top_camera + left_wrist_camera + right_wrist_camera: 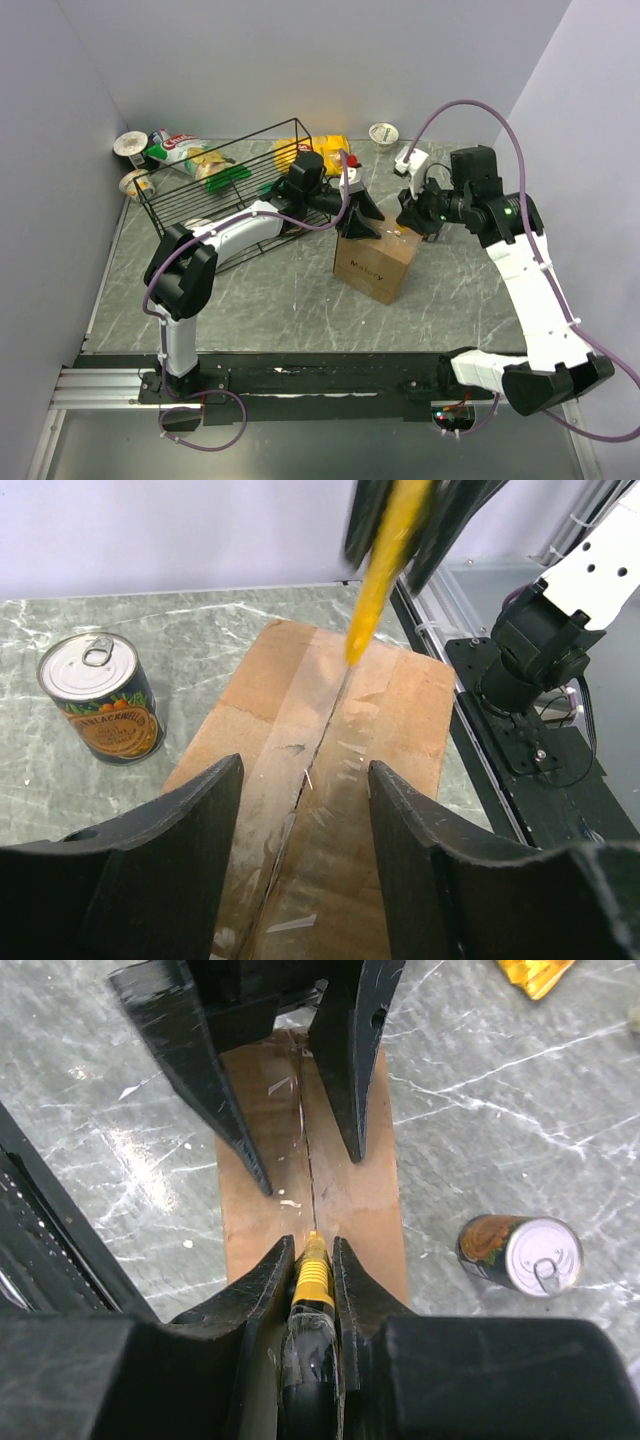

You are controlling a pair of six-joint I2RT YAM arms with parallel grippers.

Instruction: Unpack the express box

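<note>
Jaws of right gripper point(313, 1245) pinched narrow on yellow cutter point(313, 1282), tip down on taped seam of express box point(360, 1210). Left gripper point(305, 780) roughly half open, holding nothing, fingers straddling same seam over box top; contact with cardboard unclear. Box upright on marble table point(280, 300), mid-table between both arms, just right of black wire basket point(190, 225). Tin can point(103, 702) stands on table near box, apart from it.
</note>
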